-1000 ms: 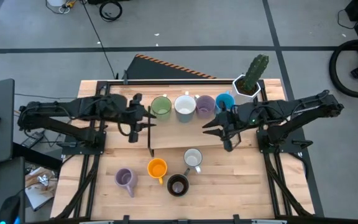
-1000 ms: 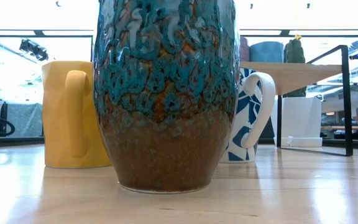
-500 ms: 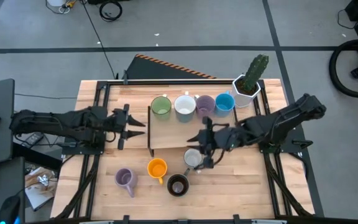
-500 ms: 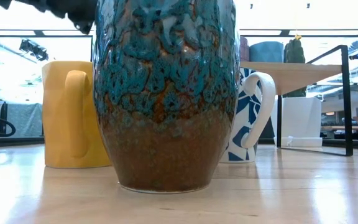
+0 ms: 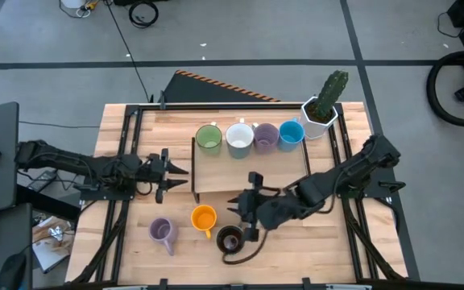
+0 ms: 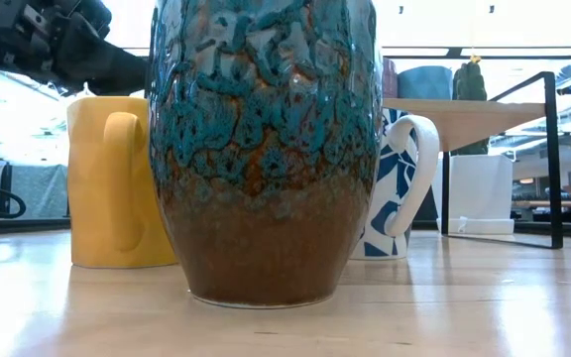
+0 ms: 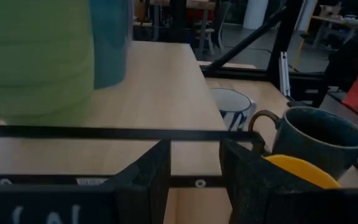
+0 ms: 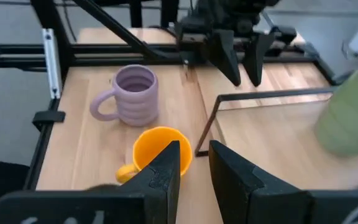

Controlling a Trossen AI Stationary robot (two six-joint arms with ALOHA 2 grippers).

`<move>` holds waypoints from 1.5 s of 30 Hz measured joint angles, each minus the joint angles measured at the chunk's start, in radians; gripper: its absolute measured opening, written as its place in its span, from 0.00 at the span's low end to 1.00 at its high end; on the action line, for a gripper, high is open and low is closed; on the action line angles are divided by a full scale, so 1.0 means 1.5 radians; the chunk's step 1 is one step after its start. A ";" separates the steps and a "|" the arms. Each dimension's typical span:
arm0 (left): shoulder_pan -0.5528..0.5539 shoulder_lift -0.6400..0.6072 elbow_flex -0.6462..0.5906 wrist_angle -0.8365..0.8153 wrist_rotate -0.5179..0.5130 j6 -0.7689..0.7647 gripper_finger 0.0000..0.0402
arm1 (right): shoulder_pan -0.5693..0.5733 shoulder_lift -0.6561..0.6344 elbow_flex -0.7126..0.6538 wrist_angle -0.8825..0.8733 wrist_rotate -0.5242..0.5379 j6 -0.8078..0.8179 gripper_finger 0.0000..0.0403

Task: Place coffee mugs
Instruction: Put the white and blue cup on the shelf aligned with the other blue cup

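The table (image 5: pixel 127 121) is of pale wooden planks with a dark metal frame. In the centre of the high view a raised wooden shelf (image 5: pixel 224 171) carries four round mugs in a row along its upper edge: a green mug (image 5: pixel 209 138), a white mug (image 5: pixel 239 137), a lavender mug (image 5: pixel 265 136) and a blue mug (image 5: pixel 291 133). Just right of them stands a white angular pot (image 5: pixel 316 113) with a green cactus.

In the lower centre of the high view another lavender mug (image 5: pixel 162 232) with ribbed sides, a smooth orange mug (image 5: pixel 204 217) and a dark brown mug (image 5: pixel 230 239) stand on the table. In the low view the brown mug has a rough glaze, teal above and brown below. A white mug with blue pattern (image 7: pixel 232 106) stands beside it.

The right gripper (image 5: pixel 248 213) is in the centre, over the white patterned mug; its fingers (image 8: pixel 163 171) stand apart with a narrow gap and hold nothing. The left gripper (image 5: pixel 176 172) is at the left edge of the shelf, fingers (image 7: pixel 148 177) also apart and empty.
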 joint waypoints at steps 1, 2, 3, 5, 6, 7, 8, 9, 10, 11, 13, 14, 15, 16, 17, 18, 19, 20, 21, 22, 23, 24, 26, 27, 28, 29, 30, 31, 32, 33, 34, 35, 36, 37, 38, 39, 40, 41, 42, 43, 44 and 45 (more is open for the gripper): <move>-0.003 -0.001 -0.003 0.001 -0.002 0.001 0.35 | -0.001 0.014 0.015 -0.009 0.000 0.012 0.23; -0.007 0.000 -0.008 0.006 -0.003 0.001 0.35 | -0.003 0.027 0.029 -0.026 -0.001 0.025 0.23; -0.011 0.000 -0.014 0.011 -0.004 0.001 0.35 | -0.005 0.040 0.045 -0.045 -0.005 0.036 0.23; -0.021 0.000 -0.032 0.019 -0.005 0.001 0.35 | -0.010 0.064 0.080 -0.071 -0.019 0.059 0.23; -0.025 0.000 -0.038 0.024 -0.004 0.001 0.35 | -0.011 0.075 0.096 -0.092 -0.025 0.070 0.23; -0.029 0.000 -0.041 0.033 -0.004 0.001 0.35 | -0.013 0.085 0.111 -0.110 -0.034 0.077 0.23; -0.030 -0.002 -0.041 0.042 -0.004 0.002 0.35 | -0.015 0.095 0.124 -0.117 -0.039 0.082 0.23; -0.032 -0.006 -0.041 0.047 -0.004 0.006 0.35 | -0.016 0.103 0.133 -0.124 -0.041 0.088 0.23; -0.032 -0.007 -0.041 0.053 -0.006 0.012 0.35 | -0.016 0.112 0.142 -0.137 -0.045 0.095 0.23; -0.032 -0.008 -0.041 0.057 -0.007 0.017 0.35 | -0.015 0.119 0.150 -0.144 -0.053 0.101 0.23; -0.032 -0.019 -0.041 0.048 -0.007 0.029 0.35 | -0.014 0.130 0.160 -0.152 -0.077 0.112 0.23; -0.032 -0.025 -0.041 0.045 -0.007 0.035 0.35 | -0.013 0.132 0.163 -0.161 -0.089 0.117 0.23; -0.032 -0.034 -0.041 0.033 -0.009 0.038 0.35 | -0.011 0.133 0.165 -0.170 -0.096 0.125 0.23; -0.032 -0.044 -0.041 0.020 -0.012 0.041 0.35 | -0.009 0.133 0.165 -0.179 -0.101 0.133 0.23; -0.032 -0.052 -0.041 0.018 -0.014 0.044 0.35 | -0.007 0.133 0.166 -0.184 -0.105 0.138 0.23; -0.032 -0.062 -0.041 0.019 -0.015 0.049 0.35 | -0.004 0.133 0.166 -0.189 -0.108 0.145 0.23; -0.032 -0.069 -0.041 0.020 -0.014 0.051 0.35 | 0.000 0.133 0.166 -0.199 -0.113 0.149 0.23; -0.032 -0.077 -0.041 0.021 -0.014 0.052 0.35 | 0.003 0.133 0.166 -0.209 -0.121 0.154 0.23; -0.032 -0.083 -0.041 0.017 -0.015 0.052 0.35 | 0.006 0.133 0.166 -0.218 -0.126 0.164 0.23; -0.032 -0.087 -0.041 0.012 -0.015 0.052 0.35 | 0.009 0.133 0.166 -0.228 -0.129 0.178 0.23; -0.032 -0.088 -0.041 0.010 -0.015 0.051 0.35 | 0.011 0.133 0.166 -0.239 -0.137 0.192 0.23; -0.032 -0.088 -0.041 0.009 -0.015 0.051 0.35 | 0.012 0.137 0.167 -0.251 -0.154 0.206 0.23; -0.032 -0.088 -0.041 0.008 -0.015 0.051 0.35 | 0.013 0.142 0.167 -0.296 -0.173 0.224 0.23; -0.032 -0.087 -0.041 0.008 -0.015 0.051 0.35 | 0.014 0.145 0.166 -0.330 -0.173 0.234 0.23; -0.032 -0.087 -0.041 0.009 -0.015 0.051 0.35 | 0.014 0.150 0.166 -0.352 -0.171 0.244 0.23; -0.032 -0.087 -0.041 0.007 -0.015 0.051 0.35 | 0.013 0.153 0.166 -0.368 -0.166 0.249 0.23; -0.032 -0.087 -0.041 0.006 -0.015 0.050 0.35 | 0.013 0.155 0.165 -0.386 -0.164 0.250 0.23; -0.032 -0.087 -0.041 0.003 -0.015 0.049 0.35 | 0.011 0.161 0.162 -0.399 -0.164 0.251 0.23; -0.032 -0.087 -0.041 -0.004 -0.015 0.047 0.35 | 0.007 0.165 0.162 -0.405 -0.167 0.251 0.23; -0.032 -0.087 -0.041 -0.011 -0.015 0.043 0.35 | 0.004 0.168 0.161 -0.411 -0.167 0.251 0.23; -0.032 -0.086 -0.041 -0.015 -0.015 0.041 0.35 | 0.003 0.170 0.161 -0.422 -0.169 0.252 0.23; -0.032 -0.087 -0.041 -0.017 -0.015 0.040 0.35 | 0.001 0.171 0.161 -0.429 -0.172 0.253 0.24; -0.032 -0.087 -0.041 -0.018 -0.015 0.039 0.35 | -0.003 0.172 0.161 -0.427 -0.175 0.253 0.25; -0.032 -0.087 -0.041 -0.019 -0.015 0.036 0.35 | -0.006 0.174 0.161 -0.428 -0.177 0.253 0.26; -0.032 -0.087 -0.041 -0.017 -0.015 0.036 0.35 | -0.007 0.178 0.161 -0.435 -0.177 0.253 0.28; -0.032 -0.087 -0.041 -0.016 -0.015 0.036 0.35 | -0.010 0.183 0.159 -0.437 -0.179 0.253 0.31; -0.032 -0.087 -0.041 -0.017 -0.015 0.036 0.35 | -0.013 0.187 0.159 -0.436 -0.181 0.252 0.33; -0.032 -0.087 -0.041 -0.017 -0.015 0.036 0.35 | -0.014 0.191 0.159 -0.439 -0.181 0.249 0.36; -0.032 -0.087 -0.041 -0.017 -0.015 0.036 0.35 | -0.015 0.197 0.159 -0.443 -0.182 0.247 0.39; -0.032 -0.087 -0.041 -0.020 -0.015 0.036 0.35 | -0.016 0.202 0.159 -0.444 -0.184 0.242 0.42; -0.032 -0.087 -0.041 -0.023 -0.015 0.036 0.35 | -0.018 0.208 0.159 -0.442 -0.192 0.236 0.45; -0.032 -0.087 -0.041 -0.023 -0.015 0.036 0.35 | -0.020 0.214 0.159 -0.440 -0.203 0.230 0.48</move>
